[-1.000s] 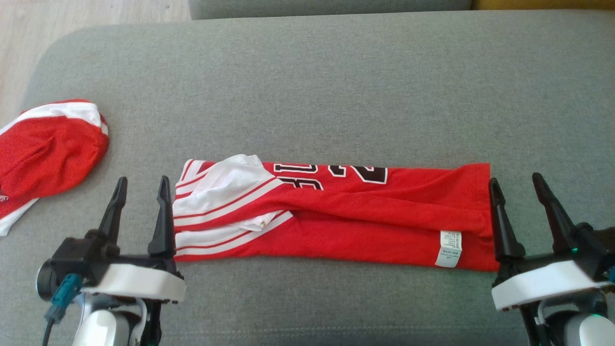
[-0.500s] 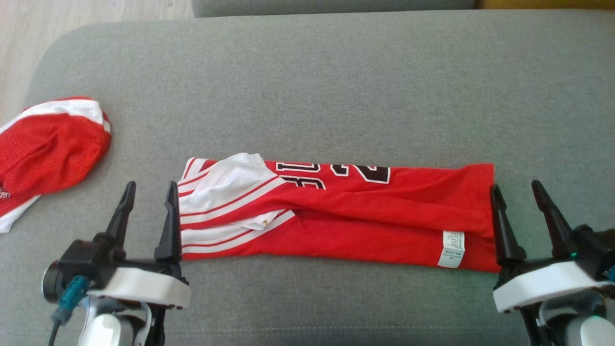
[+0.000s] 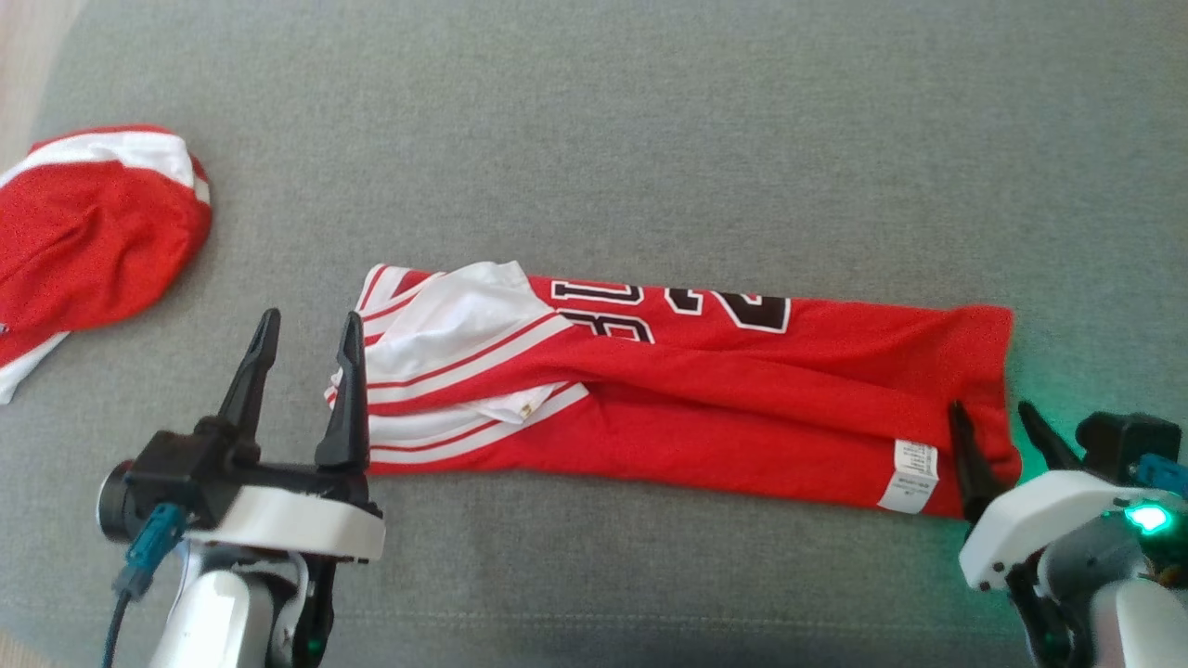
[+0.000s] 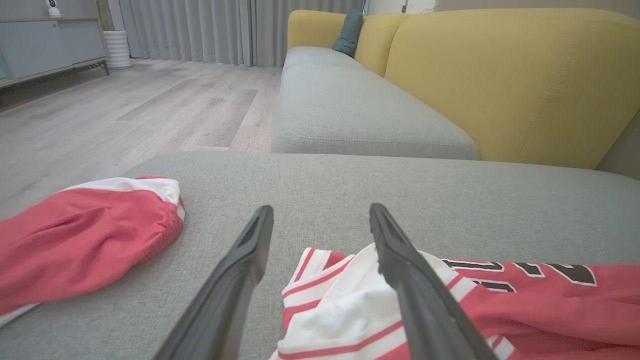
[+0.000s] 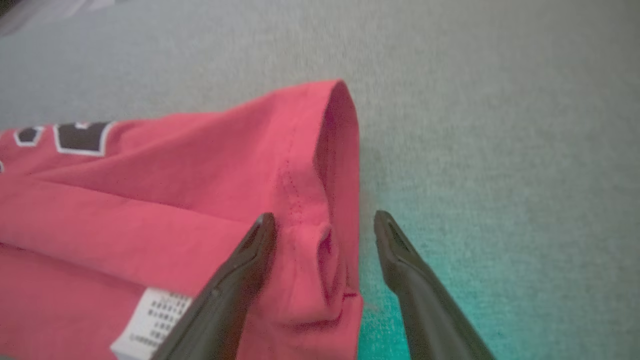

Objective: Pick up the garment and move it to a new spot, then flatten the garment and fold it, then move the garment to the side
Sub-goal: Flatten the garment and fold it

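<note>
Across the middle of the grey sofa cushion, toward its near edge, the red garment is lying folded into a long band that runs left to right. Its white-striped end is pointing toward the cushion's left edge and its plain red hem toward the right edge. Black lettering is showing along the far side, and a white care label is sitting at the band's near right corner.

The left tool is standing at the striped end, jaws spread and gripping nothing. In the left wrist view one finger is crossing the white fabric while the other is lying over bare cushion. The right tool is also gaping and holding nothing as it straddles the hem, with one finger over red cloth beside the label and the other over bare cushion just past the garment's edge. Whether any fingertip is touching the fabric I cannot tell.

A green light is glowing on the right wrist. A second red-and-white piece of clothing is lying at the cushion's left edge, well apart from the garment.
</note>
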